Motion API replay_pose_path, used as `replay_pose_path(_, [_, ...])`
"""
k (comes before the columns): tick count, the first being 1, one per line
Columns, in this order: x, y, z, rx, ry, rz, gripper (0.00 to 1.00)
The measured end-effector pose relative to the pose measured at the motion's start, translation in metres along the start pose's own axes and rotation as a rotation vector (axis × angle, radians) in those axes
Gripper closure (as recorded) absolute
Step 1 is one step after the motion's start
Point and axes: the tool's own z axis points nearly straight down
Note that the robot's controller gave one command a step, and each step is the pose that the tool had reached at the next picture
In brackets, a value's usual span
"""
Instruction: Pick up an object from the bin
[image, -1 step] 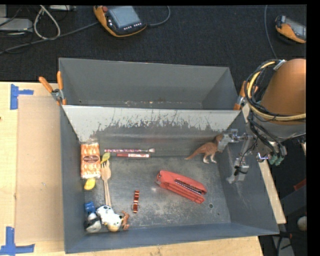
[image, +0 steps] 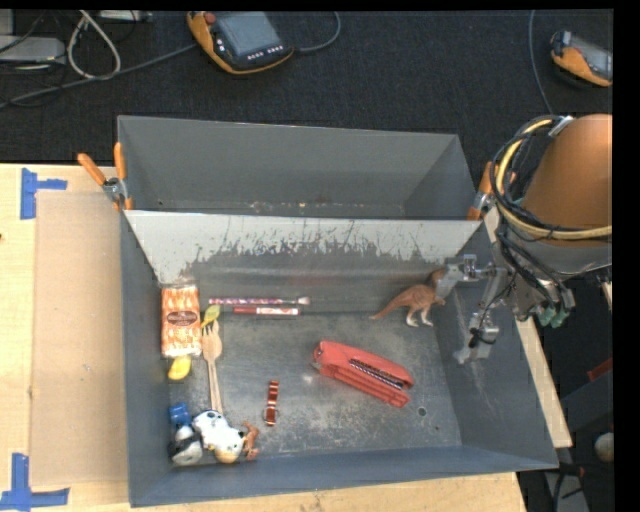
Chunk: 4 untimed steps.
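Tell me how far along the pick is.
Done: the gripper sits low by the bin's right wall, beside the brown toy dinosaur. In hand: nothing visibly held. Left: grasp and lift one thing; the dinosaur, the red stapler at the middle and the heap at the left all lie on the bin floor.

This is a robotics lab: a cabled robot arm (image: 572, 180) stands at a grey metal bin (image: 300, 170), with a handheld control pendant (image: 245, 38) and loose cables (image: 88, 48) lying behind it.
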Motion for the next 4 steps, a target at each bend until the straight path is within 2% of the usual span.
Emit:
replay_pose_path(1, [-0.003,0.021,0.07,-0.001,-0.002,0.108,0.0])
replay_pose_path(2, [0.036,0.069,0.079,-0.002,-0.006,0.274,0.0])
replay_pose_path(3, [0.029,0.071,0.082,0.0,-0.001,0.275,0.0])
replay_pose_path(4, [0.027,0.073,0.166,-0.002,-0.007,0.46,0.0])
